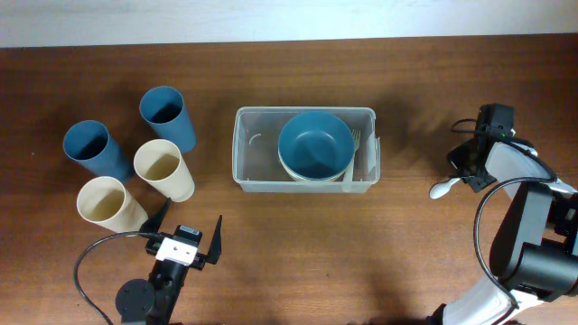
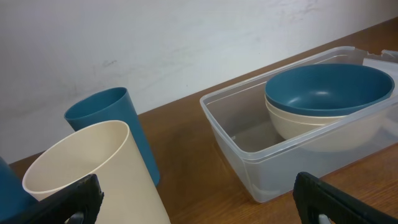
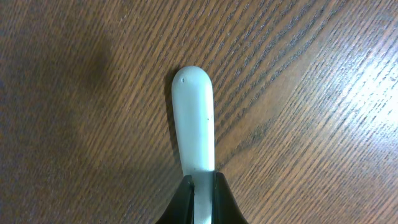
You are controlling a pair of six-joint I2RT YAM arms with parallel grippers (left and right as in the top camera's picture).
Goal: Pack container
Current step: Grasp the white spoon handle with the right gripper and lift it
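The clear container (image 1: 251,153) stands mid-table. Inside it a blue bowl (image 1: 314,144) is nested in a cream bowl (image 2: 311,126), with a white fork (image 1: 355,143) beside them. At the far right my right gripper (image 1: 467,179) is shut on a white plastic utensil (image 1: 443,189) low over the wood. In the right wrist view its rounded end (image 3: 194,118) sticks out past the black fingers (image 3: 180,199). My left gripper (image 1: 188,227) is open near the front edge, in front of the cups, with nothing between its fingers (image 2: 320,199).
Two blue cups (image 1: 168,113) (image 1: 93,147) and two cream cups (image 1: 163,169) (image 1: 107,202) stand upright at the left. In the left wrist view one cream cup (image 2: 93,168) is close to the left finger. A pale wall runs behind the table.
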